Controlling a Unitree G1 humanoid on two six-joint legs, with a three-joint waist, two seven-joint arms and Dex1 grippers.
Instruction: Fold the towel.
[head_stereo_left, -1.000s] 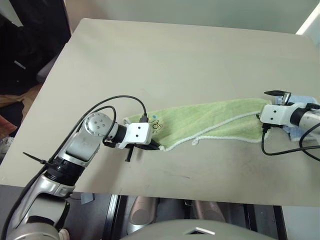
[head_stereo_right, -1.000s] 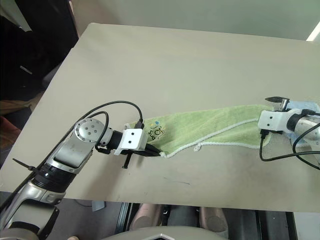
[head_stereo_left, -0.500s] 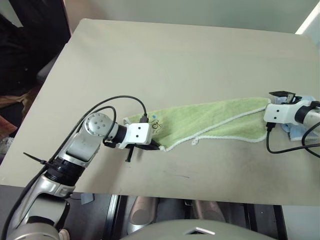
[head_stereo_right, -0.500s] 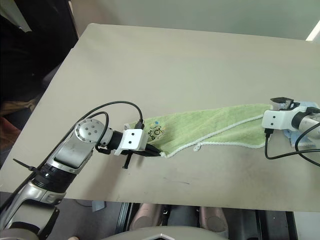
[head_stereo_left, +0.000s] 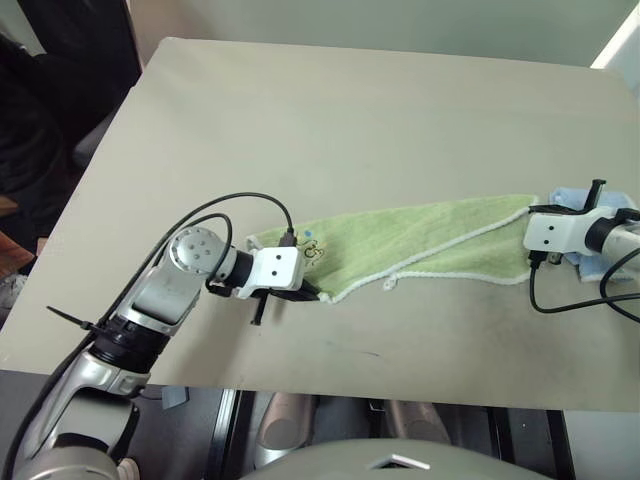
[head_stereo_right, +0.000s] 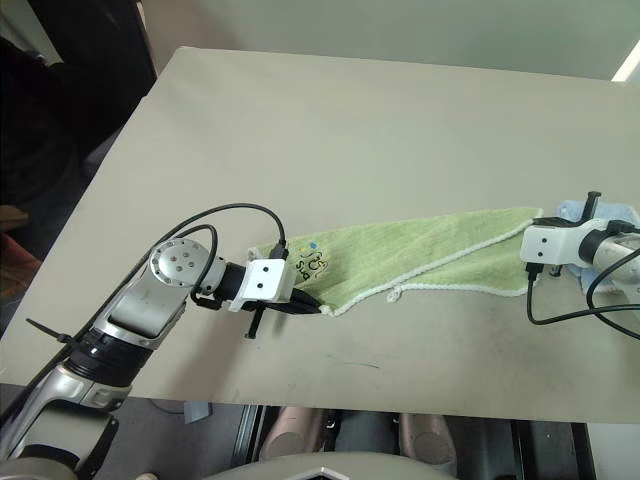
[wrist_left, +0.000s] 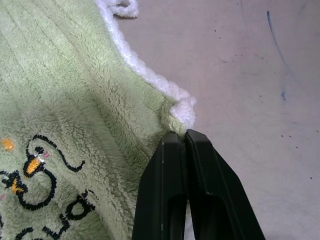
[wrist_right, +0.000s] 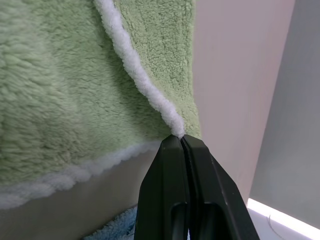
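Note:
The light green towel (head_stereo_left: 420, 238) lies stretched in a long, loosely doubled strip across the near part of the table, its whitish edging along the near side and its dark logo (head_stereo_right: 314, 262) at the left end. My left gripper (head_stereo_left: 308, 292) is shut on the towel's near left corner; in the left wrist view its fingertips (wrist_left: 185, 134) pinch the white edging next to the towel (wrist_left: 75, 100). At the right end, my right gripper (head_stereo_left: 541, 209) is shut on the far right corner, and the right wrist view shows its tips (wrist_right: 181, 138) clamping the edging of the towel (wrist_right: 60, 75).
A smaller light blue towel (head_stereo_right: 612, 211) lies under my right hand at the table's right edge. The beige table (head_stereo_left: 350, 120) stretches bare beyond the towel. Its near edge runs close below my left arm. Black cables loop from both wrists.
My right gripper has gone from wide open to shut on the towel's far right corner, rolling slightly. The left gripper and the towel's left end have stayed put.

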